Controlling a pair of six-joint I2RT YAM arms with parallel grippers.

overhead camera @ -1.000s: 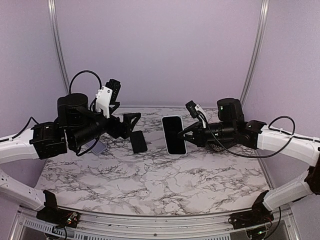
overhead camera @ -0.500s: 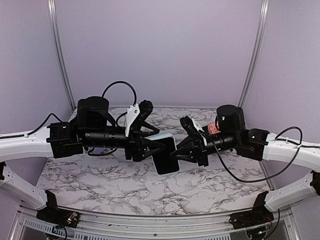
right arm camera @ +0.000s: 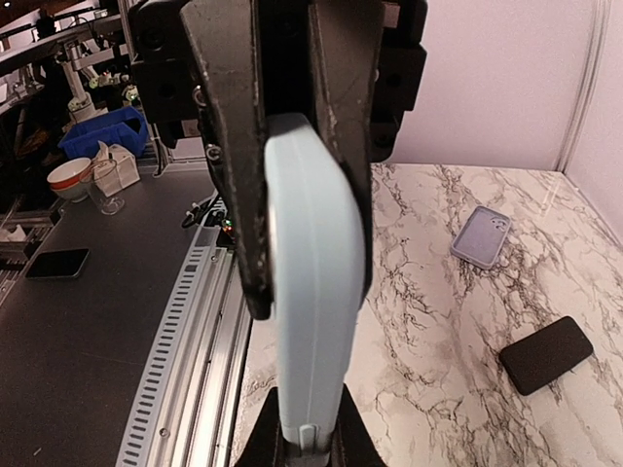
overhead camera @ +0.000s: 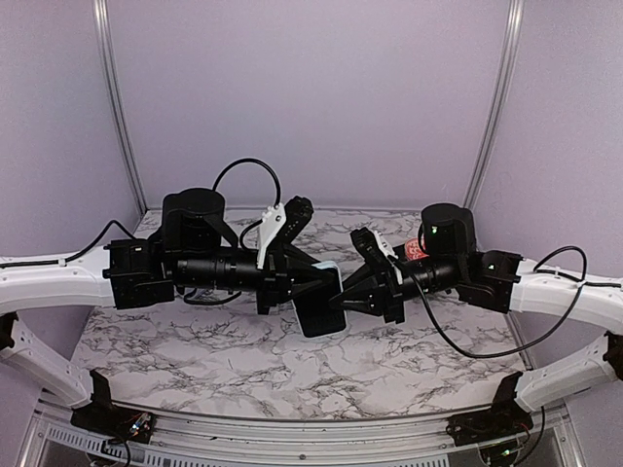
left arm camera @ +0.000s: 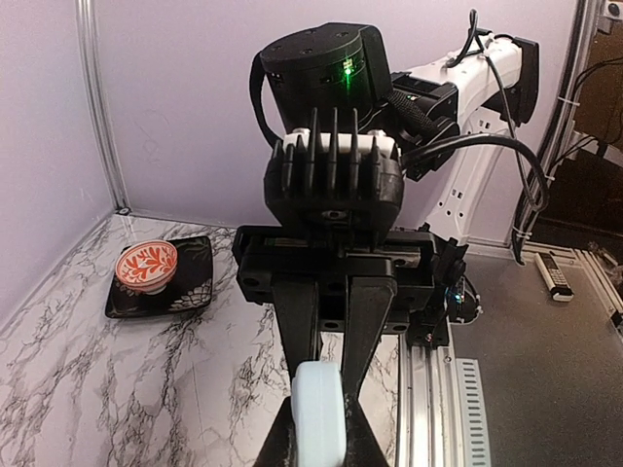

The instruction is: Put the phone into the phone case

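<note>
I have the left tool [overhead camera: 318, 282] and right tool [overhead camera: 350, 298] both clenched on the pale-blue case [overhead camera: 319, 311], held between them off the surface [overhead camera: 243, 360], edge-on to each. The black slab [right arm camera: 545, 355] lies flat, nearer the left arm, I judge.

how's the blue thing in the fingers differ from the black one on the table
The blue thing is pale, held in the air and clamped by both arms' fingers; the black one is dark, flat on the table, untouched. Both are thin rounded slabs.
</note>
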